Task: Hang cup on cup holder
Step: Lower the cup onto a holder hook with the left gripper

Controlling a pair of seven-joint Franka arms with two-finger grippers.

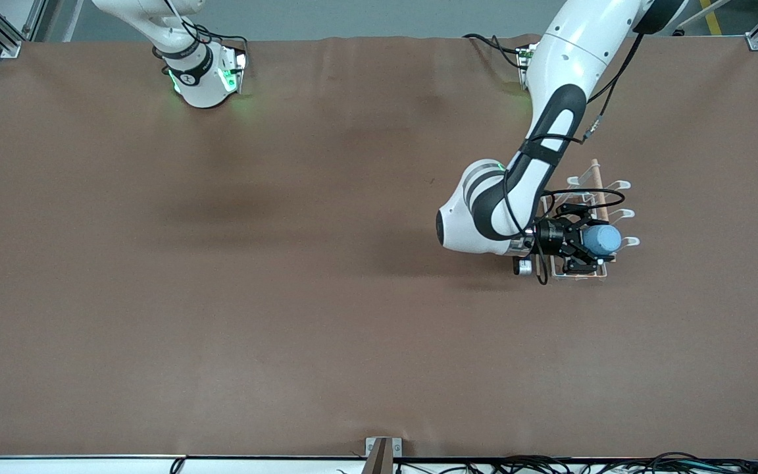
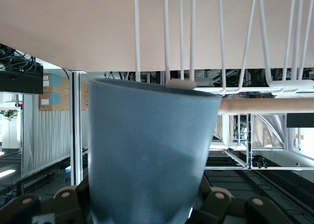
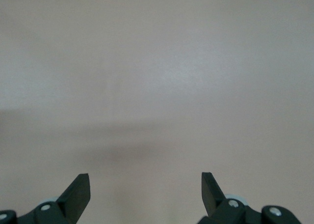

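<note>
I have the left gripper (image 1: 583, 249) clenched on the light-blue cup (image 1: 601, 240), turned upside down over the cup holder (image 1: 606, 197) to meet a prong; the right gripper (image 3: 145, 189) waits, released.

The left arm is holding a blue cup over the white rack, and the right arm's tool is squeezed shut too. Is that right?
Not quite. The right tool is open: the right wrist view shows its two fingers standing wide apart with nothing between them, over bare table. The rest is right: the left tool is shut on the blue cup, held over the white rack.
</note>
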